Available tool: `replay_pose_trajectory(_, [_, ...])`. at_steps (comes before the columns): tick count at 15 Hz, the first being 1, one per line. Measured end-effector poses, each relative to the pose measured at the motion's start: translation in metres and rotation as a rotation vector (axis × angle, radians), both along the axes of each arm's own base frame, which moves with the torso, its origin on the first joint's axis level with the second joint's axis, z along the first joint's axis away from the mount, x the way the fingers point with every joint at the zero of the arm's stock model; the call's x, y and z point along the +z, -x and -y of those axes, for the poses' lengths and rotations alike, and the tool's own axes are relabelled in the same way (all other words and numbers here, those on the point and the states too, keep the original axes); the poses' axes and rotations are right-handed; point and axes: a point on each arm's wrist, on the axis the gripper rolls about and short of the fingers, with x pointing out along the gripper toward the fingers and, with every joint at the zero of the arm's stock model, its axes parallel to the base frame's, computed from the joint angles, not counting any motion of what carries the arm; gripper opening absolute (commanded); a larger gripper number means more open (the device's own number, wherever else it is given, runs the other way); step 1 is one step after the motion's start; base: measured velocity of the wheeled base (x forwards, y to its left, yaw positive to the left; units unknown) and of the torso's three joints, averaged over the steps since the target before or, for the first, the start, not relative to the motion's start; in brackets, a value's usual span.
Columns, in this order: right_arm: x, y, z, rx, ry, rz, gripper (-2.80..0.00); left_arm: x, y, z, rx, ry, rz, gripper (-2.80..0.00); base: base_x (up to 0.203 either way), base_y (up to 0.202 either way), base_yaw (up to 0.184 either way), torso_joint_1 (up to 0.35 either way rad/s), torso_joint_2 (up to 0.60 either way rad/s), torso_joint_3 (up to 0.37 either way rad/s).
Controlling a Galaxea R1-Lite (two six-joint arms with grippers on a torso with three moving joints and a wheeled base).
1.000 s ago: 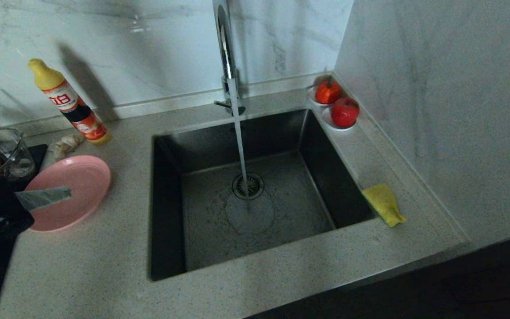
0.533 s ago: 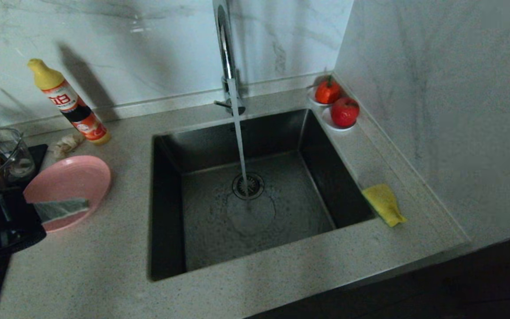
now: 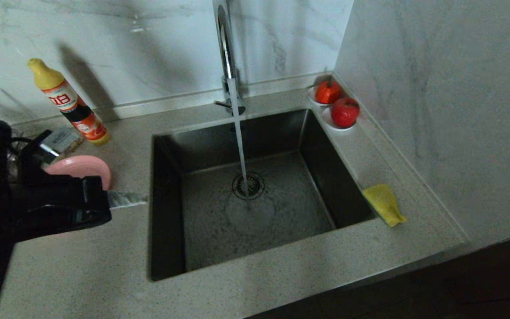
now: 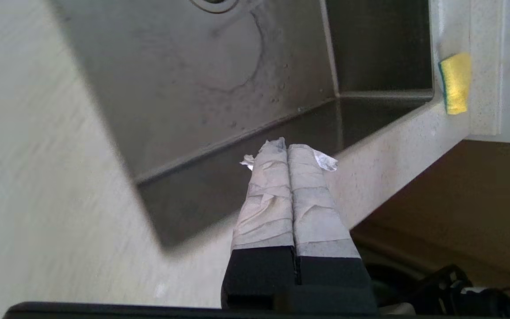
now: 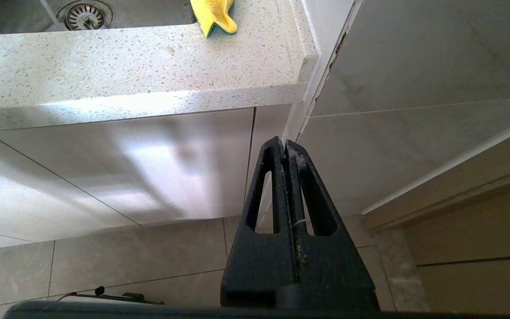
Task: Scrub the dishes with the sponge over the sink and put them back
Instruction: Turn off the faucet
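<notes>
The left gripper (image 3: 142, 199) reaches in from the left over the speckled counter (image 3: 104, 261), its taped fingers (image 4: 288, 195) pressed flat together with nothing between them, tips just at the left rim of the sink (image 3: 166, 248). Its black arm covers most of the pink plate (image 3: 84, 166), which lies on the counter left of the sink; only the far edge of the plate shows. No teal bowl can be made out.

The sink sits in the middle of the counter, and a stream of water runs from the tall chrome tap (image 3: 225, 48) at its far side down onto the basin floor beside the round drain (image 3: 248, 185). The yellow sponge (image 3: 384, 204) lies on the counter at the sink's right rim, toward the near corner, well apart from the left gripper.

The right gripper (image 5: 287, 148) hangs above counter height just out past the counter's near edge, fingers closed and empty.

A detergent bottle (image 3: 69, 104) with a yellow cap stands on the counter near the far wall at the left. 2 red fruits (image 3: 344, 111) on small white saucers stand at the sink's far right corner
</notes>
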Motion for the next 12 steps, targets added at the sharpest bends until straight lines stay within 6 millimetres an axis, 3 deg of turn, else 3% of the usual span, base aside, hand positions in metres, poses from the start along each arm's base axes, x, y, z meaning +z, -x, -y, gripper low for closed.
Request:
replay_pose_trajectory(8, [0.0, 0.0, 0.0, 0.0, 0.0, 0.0, -2.8, 0.013, -0.099, 0.045, -0.046, 0.15, -0.021, -2.8, 0.0, 0.0, 0.0, 0.0, 0.0, 0.0])
replay_pose_trajectory(12, [0.0, 0.0, 0.0, 0.0, 0.0, 0.0, -2.8, 0.005, -0.127, 0.052, -0.034, 0.2, -0.047, -2.8, 0.0, 0.0, 0.0, 0.0, 0.0, 0.0])
